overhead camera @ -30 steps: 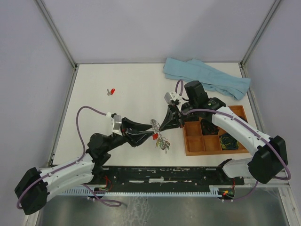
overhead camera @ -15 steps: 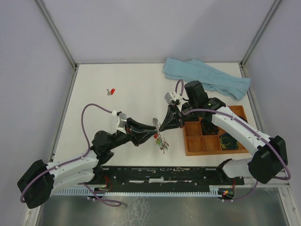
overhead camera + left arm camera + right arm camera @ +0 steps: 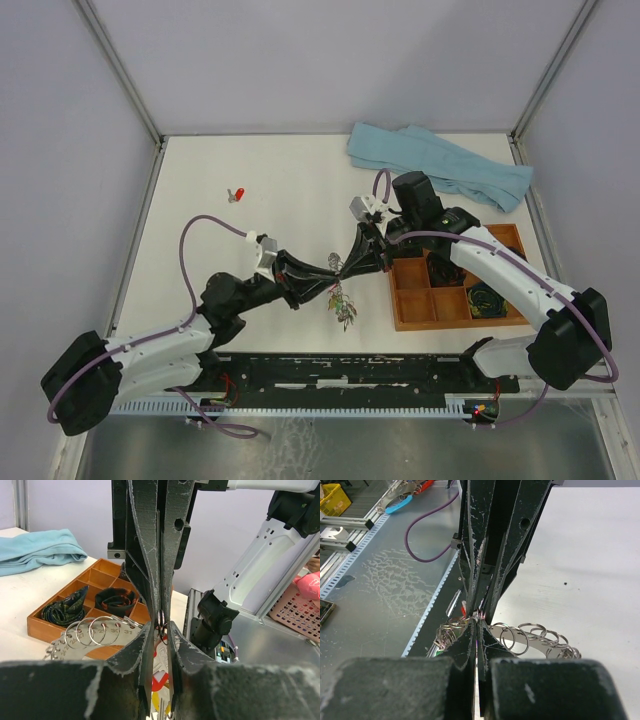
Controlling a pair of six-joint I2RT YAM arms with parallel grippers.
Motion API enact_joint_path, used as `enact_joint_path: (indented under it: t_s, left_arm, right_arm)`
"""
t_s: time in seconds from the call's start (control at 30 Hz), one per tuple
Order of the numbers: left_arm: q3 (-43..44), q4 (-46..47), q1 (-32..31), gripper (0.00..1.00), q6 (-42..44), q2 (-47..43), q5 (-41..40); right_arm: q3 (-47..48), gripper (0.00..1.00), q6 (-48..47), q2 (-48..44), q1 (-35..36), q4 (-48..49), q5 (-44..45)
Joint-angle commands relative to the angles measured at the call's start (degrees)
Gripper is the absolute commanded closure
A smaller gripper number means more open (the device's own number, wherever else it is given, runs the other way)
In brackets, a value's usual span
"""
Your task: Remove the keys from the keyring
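Over by the far left corner, one loose red key (image 3: pixel 238 194) lies alone on the counter, well apart from the action. That makes one off, by my reckoning.

Now to the middle, close to the near edge. The left gripper (image 3: pixel 333 268) reaches in from the left with its jaws squeezed together on a small loop of the keyring (image 3: pixel 344 305). The rest of the ring dangles below that pinch, and whether its bottom touches the counter I cannot tell. Red and green specks show among the loops, too small to count.

The right gripper (image 3: pixel 348 266) meets it tip to tip, jaws clamped on the same spot. Two grips on one point looks like one arm bracing the ring while the other works a key free. Which does which is hidden.

At the right edge sits one wooden tray (image 3: pixel 393 300), with three dark coiled bundles (image 3: pixel 116 600) in separate compartments, handy for dropping freed keys. One blue cloth (image 3: pixel 440 165) lies crumpled at the far right corner.
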Motion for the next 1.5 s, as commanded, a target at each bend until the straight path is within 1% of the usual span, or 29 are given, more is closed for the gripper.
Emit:
enact_joint_path:
  t_s: [0.0,0.07,0.1,0.17,0.23,0.3,0.33,0.5,0.6,0.7,0.8,1.1,1.23,1.47]
  left_arm:
    - [2.49,2.78,0.18,0.81,-1.87,0.64,2.05]
    - [2.88,1.97,0.17,0.94,-1.37,0.82,2.66]
    - [3.04,1.09,0.18,0.97,-0.81,0.80,2.89]
    - [3.65,-1.17,0.18,0.97,0.83,0.29,3.45]
    - [4.71,-5.56,0.18,0.97,2.90,-0.75,3.60]
    - [6.02,-12.15,0.20,0.97,5.27,-2.10,3.31]
    - [6.85,-15.30,0.16,0.97,6.48,-2.82,2.96]
    - [12.73,-33.19,0.18,0.97,12.49,-4.87,1.53]
    - [17.13,-42.74,0.20,0.97,15.49,-3.67,2.04]
    - [22.14,-50.11,0.20,0.97,18.30,-1.22,3.66]
    - [26.14,-55.66,0.21,0.97,20.39,1.70,4.80]
    - [30.71,-56.48,0.17,0.97,21.98,5.82,7.83]
    - [30.90,-55.28,0.17,0.97,21.49,6.71,9.26]
    - [30.85,-54.74,0.17,0.97,21.22,6.60,9.74]
  right_arm:
    - [0.64,0.99,0.09,-0.37,0.02,2.53,-3.44]
    - [0.66,0.99,0.00,-0.35,-0.03,2.51,-3.27]
    - [0.56,0.99,-0.05,-0.39,-0.03,2.44,-3.11]
    - [0.53,0.99,-0.29,-0.43,0.00,2.22,-2.51]
    - [0.82,0.98,-1.51,-0.46,0.01,1.00,-1.33]
    - [1.99,0.91,-5.96,-0.58,-0.05,-2.80,0.36]
    - [2.71,0.87,-8.63,-0.57,-0.11,-6.60,1.30]
    - [7.82,0.75,-24.13,0.68,-0.04,-22.88,9.16]
    - [10.45,0.72,-30.65,1.65,-0.09,-29.51,12.95]
    - [10.66,0.67,-32.75,1.54,-0.07,-31.02,14.28]
    - [10.36,0.66,-32.90,1.42,-0.07,-30.68,14.72]
    - [8.76,0.65,-29.75,1.45,-0.01,-26.87,13.08]
    - [7.65,0.65,-27.93,1.94,0.13,-24.70,12.40]
    - [7.10,0.65,-27.50,2.82,0.81,-23.92,12.98]
